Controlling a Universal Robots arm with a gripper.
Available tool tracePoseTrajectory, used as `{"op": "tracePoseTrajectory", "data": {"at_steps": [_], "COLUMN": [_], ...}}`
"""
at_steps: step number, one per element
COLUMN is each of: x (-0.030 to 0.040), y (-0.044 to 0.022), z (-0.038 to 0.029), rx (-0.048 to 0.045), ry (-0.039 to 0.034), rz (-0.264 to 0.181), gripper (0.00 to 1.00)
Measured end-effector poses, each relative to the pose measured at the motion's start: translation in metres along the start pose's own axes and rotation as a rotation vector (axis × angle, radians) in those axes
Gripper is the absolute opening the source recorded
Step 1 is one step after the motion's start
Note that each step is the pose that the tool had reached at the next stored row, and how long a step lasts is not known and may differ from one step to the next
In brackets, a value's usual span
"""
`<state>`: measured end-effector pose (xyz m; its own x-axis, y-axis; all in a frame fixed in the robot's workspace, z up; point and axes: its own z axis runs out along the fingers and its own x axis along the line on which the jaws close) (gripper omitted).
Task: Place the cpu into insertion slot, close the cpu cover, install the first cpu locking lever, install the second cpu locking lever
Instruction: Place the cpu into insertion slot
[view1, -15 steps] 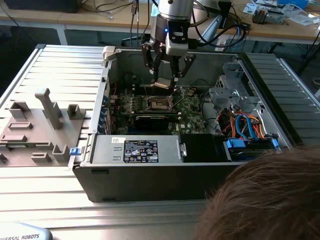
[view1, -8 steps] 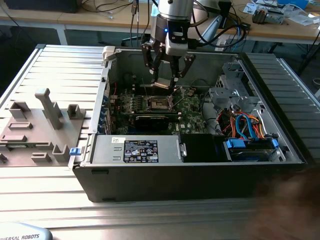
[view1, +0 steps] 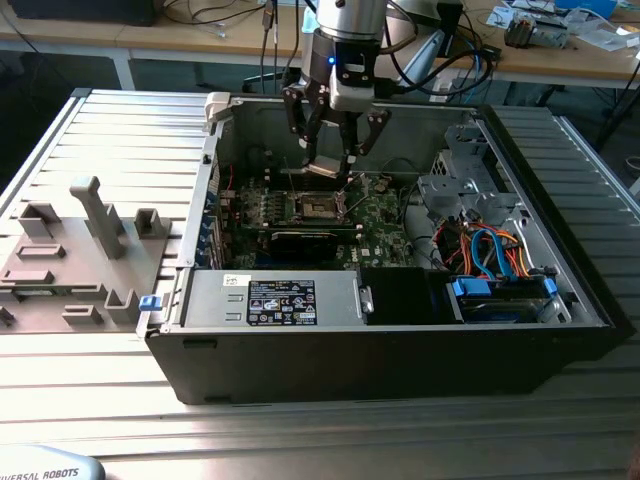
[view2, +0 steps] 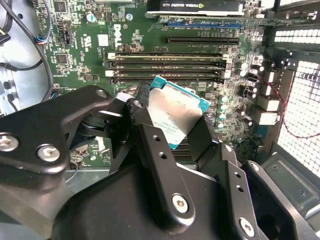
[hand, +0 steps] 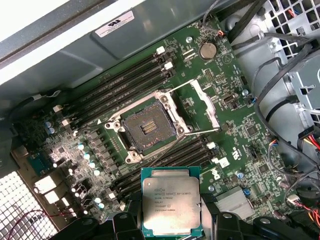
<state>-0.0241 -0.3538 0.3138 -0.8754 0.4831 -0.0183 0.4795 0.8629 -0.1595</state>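
Note:
My gripper hangs inside the open computer case, shut on the cpu, a flat silver-topped chip with a green edge. Both wrist views show the cpu pinched by its edges between the black fingers. The insertion slot lies open and bare on the green board, below the chip and a little toward the case's front. The cpu cover stands flipped up beside the slot. Two thin locking levers stick out unlatched.
A long black card lies just in front of the slot. Memory slots run along both sides of the insertion slot. A metal drive cage and coloured cables fill the exterior view's right. A grey fixture stands outside the case on the left.

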Motion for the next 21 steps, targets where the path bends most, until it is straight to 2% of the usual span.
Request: {"op": "tracePoseTrajectory", "data": {"at_steps": [2, 3, 5, 7, 11, 21], "x": [0.0000, 0.0000, 0.0000, 0.0000, 0.0001, 0.0001], "y": [0.0001, 0.0000, 0.0000, 0.0000, 0.0000, 0.0001], "z": [0.0002, 0.0001, 0.0001, 0.0000, 0.0001, 0.0008], "rx": [-0.0045, -0.0109, -0.0331, -0.0459, -0.0605, -0.0609], "ry": [0.0033, 0.0073, 0.0208, 0.0287, 0.0380, 0.0399], "rz": [0.005, 0.007, 0.013, 0.017, 0.024, 0.036], "gripper": [0.55, 0.55, 0.55, 0.55, 0.55, 0.55]}}
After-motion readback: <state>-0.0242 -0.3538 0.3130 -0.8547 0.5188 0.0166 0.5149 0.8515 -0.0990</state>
